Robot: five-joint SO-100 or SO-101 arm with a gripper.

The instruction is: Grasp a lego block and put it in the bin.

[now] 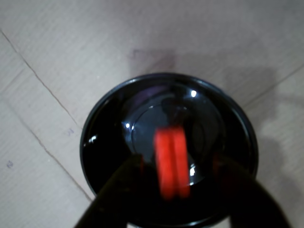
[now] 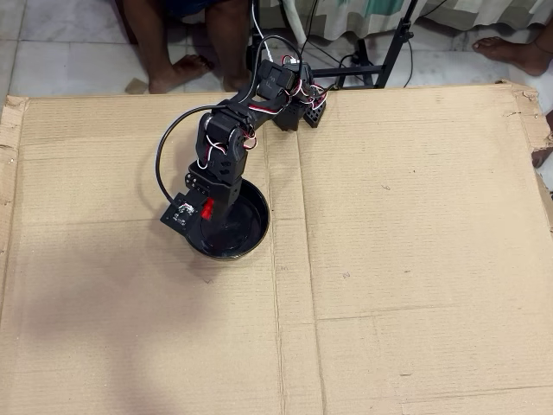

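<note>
One red lego block (image 1: 172,162) blurred between the parted fingers of the gripper (image 1: 176,166), not clearly pinched, over the black bin (image 1: 97,142), bin (image 2: 257,226) on cardboard (image 2: 389,216), arm (image 2: 226,138) above it.

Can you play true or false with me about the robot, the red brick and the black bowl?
1. The bin is black and shiny. True.
2. The lego block is blue. False: it is bright red.
3. The gripper is over the bin. True: both views show it there.
4. The lego block lies on the cardboard, far from the bin. False: it is over the bin, between the gripper's fingers; the blurred wrist view leaves unclear whether it is gripped or dropping.
5. The bin sits on a wooden floor. False: it sits on cardboard.
</note>
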